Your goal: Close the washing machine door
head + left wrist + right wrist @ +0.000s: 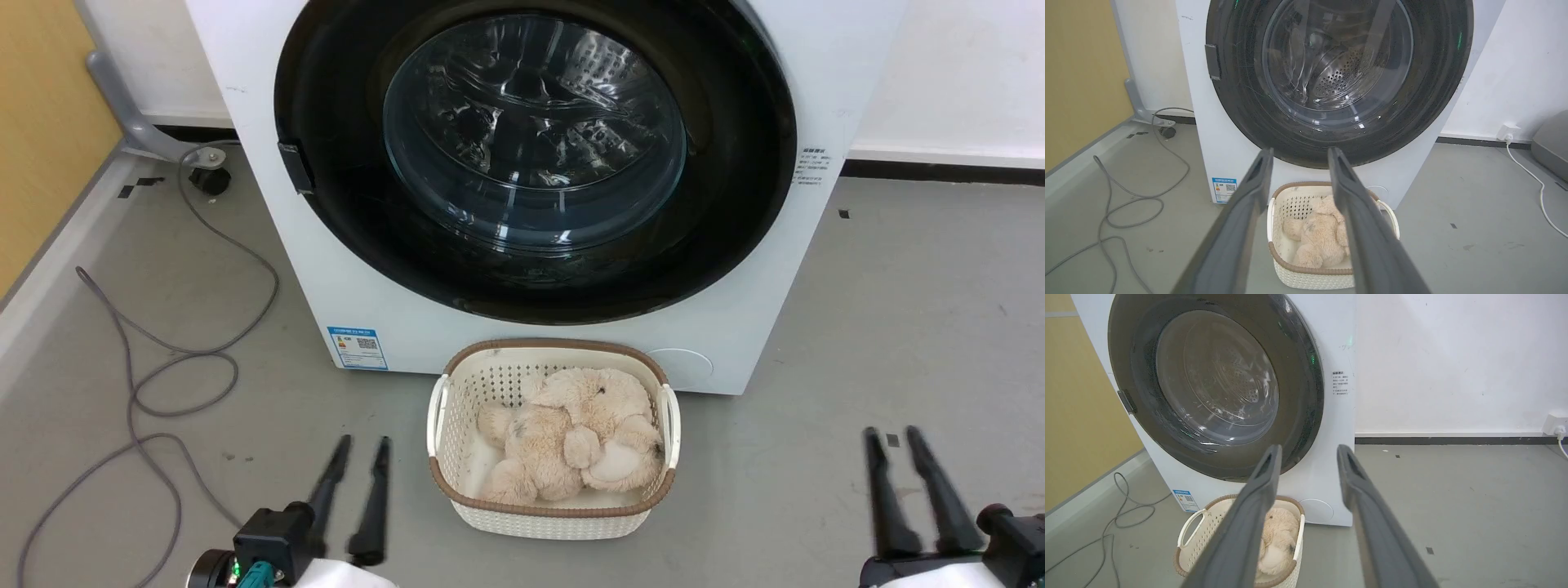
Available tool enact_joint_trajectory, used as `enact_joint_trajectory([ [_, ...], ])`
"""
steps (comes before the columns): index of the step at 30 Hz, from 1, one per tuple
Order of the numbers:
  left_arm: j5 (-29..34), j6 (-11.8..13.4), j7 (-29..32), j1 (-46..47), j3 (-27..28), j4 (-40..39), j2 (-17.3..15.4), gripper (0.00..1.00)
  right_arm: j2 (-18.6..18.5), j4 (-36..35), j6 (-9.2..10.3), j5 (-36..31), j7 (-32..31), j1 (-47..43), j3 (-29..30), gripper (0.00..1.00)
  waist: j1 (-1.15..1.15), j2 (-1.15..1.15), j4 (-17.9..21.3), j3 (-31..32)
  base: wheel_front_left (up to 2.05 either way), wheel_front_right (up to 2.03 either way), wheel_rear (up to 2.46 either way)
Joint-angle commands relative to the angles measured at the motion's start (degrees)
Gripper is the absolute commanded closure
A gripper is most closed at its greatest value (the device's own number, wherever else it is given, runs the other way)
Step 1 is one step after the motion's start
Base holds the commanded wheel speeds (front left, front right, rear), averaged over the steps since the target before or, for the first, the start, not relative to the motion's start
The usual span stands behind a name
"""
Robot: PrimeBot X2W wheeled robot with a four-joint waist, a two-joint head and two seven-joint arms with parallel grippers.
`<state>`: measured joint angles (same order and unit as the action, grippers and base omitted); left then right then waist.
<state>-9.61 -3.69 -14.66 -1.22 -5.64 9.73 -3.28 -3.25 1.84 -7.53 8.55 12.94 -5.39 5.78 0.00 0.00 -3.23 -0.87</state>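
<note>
Two unreadable labels on the washing machine [326,278]: blue sticker [357,347], black print [813,167].

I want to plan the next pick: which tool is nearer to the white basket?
Left. The left tool lies just beside the basket, on its left; the right tool is far off on its right.

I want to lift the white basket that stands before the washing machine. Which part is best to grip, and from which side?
Probably the two white loop handles, one on each side wall of the basket. Come from above and outside. They stand off the rim with a gap behind, while the plush toy fills the inside.
</note>
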Motion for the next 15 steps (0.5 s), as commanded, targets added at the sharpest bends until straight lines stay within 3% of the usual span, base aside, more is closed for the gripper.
enact_joint_trajectory([
  [1,0.0,0.0,0.01,0.0,-0.01,0.0,0.06,1.0,-0.01,-0.01,0.0,0.0,-0.04,0.0,-0.01,1.0,0.0,0.0,0.0,0.0,0.0,0.0,0.0],
  [15,0.98,0.38,1.5,0.12,0.57,-0.99,0.13,1.0,0.03,-0.2,0.0,-0.87,-1.37,0.55,-0.6,1.0,0.0,0.0,0.33,0.09,0.0,0.0,0.0],
])
